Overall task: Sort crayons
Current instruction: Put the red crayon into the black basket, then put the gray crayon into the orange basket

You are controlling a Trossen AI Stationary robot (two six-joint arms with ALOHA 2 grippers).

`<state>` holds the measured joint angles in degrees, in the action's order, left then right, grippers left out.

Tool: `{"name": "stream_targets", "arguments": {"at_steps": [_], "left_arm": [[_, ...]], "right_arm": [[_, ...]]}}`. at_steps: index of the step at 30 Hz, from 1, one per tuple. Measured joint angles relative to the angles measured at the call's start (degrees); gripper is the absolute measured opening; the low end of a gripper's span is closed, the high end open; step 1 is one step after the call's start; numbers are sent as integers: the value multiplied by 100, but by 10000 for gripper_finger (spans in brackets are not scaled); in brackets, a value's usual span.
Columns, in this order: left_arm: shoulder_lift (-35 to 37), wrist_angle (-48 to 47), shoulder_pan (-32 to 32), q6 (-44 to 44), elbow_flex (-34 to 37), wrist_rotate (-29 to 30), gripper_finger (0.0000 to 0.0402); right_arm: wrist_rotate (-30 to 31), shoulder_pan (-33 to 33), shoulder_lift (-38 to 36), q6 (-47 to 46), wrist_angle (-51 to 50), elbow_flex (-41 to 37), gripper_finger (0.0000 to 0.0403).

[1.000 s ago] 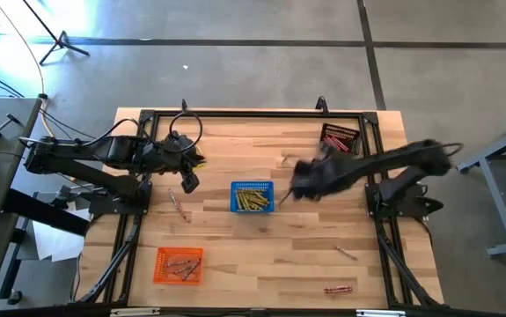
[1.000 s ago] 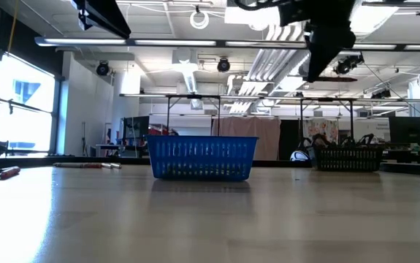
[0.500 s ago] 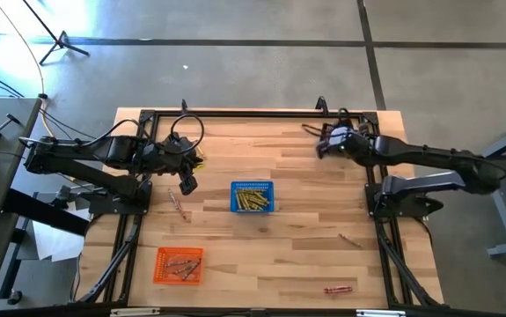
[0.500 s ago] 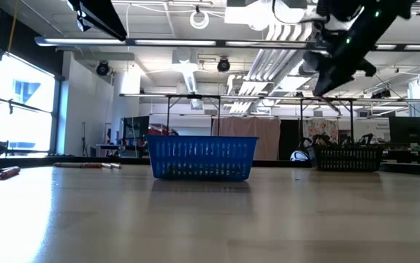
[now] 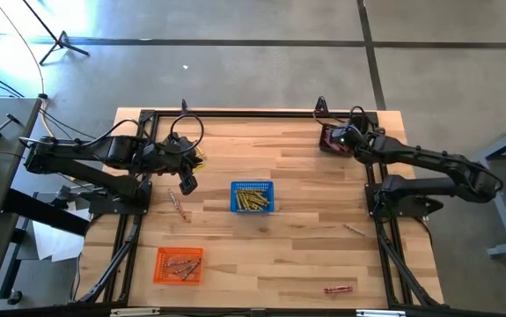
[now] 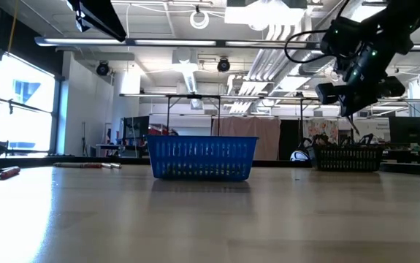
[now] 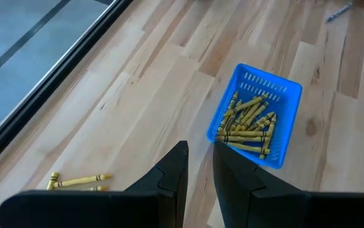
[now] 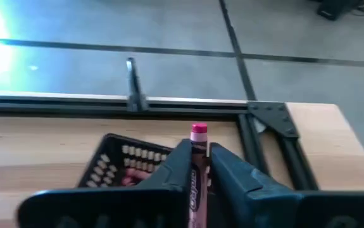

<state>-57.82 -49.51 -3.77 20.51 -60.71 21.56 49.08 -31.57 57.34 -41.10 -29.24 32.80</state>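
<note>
**Right arm holds a pink crayon above the dark basket**

High view: the right gripper (image 5: pixel 334 141) sits over the dark mesh basket (image 5: pixel 327 142) at the table's (image 5: pixel 305 229) 1 o'clock corner. The left gripper (image 5: pixel 188 182) hangs at about 9 o'clock, left of the blue basket (image 5: pixel 253 197) of yellow crayons (image 5: pixel 253 201) at the centre. An orange basket (image 5: pixel 179 265) with reddish crayons lies at 7 o'clock. Loose crayons (image 5: pixel 179 205) lie at 5 o'clock (image 5: pixel 338 289), at 4 o'clock (image 5: pixel 353 230) and near the left gripper.

Low view: the right gripper (image 6: pixel 353 111) hangs above the dark basket (image 6: pixel 346 158), clear of its rim. The blue basket (image 6: pixel 202 158) stands mid-table.

Left wrist view: the left fingers (image 7: pixel 176 172) stand slightly apart with nothing between them; three yellow crayons (image 7: pixel 77 182) lie loose on the wood.

Right wrist view: the right fingers (image 8: pixel 231 170) clasp a pink crayon (image 8: pixel 198 155) upright, with the dark basket (image 8: pixel 121 163) beneath.
</note>
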Motion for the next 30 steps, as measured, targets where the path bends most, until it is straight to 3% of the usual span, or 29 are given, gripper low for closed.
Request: {"name": "stream_targets", "arguments": {"at_steps": [5,9,13,15,24,30], "left_arm": [[0,-18,0,-4,0,2,60],[0,-22,0,22,0,1,60],[0,-22,0,26,0,2,60],[0,-22,0,26,0,2,60],[0,-20,0,-9,0,3,60],[-2,-20,0,-61,0,27,60]], "right_arm": [[-396,-125,0,235,-43,23,107],[-1950,-66,-9,39,-248,276,134],[-3834,69,-9,-447,-753,544,136],[-4466,174,-11,-378,-1210,577,137],[-5245,753,9,-835,-3840,577,137],[-6029,1368,197,-432,-3880,577,137]]}}
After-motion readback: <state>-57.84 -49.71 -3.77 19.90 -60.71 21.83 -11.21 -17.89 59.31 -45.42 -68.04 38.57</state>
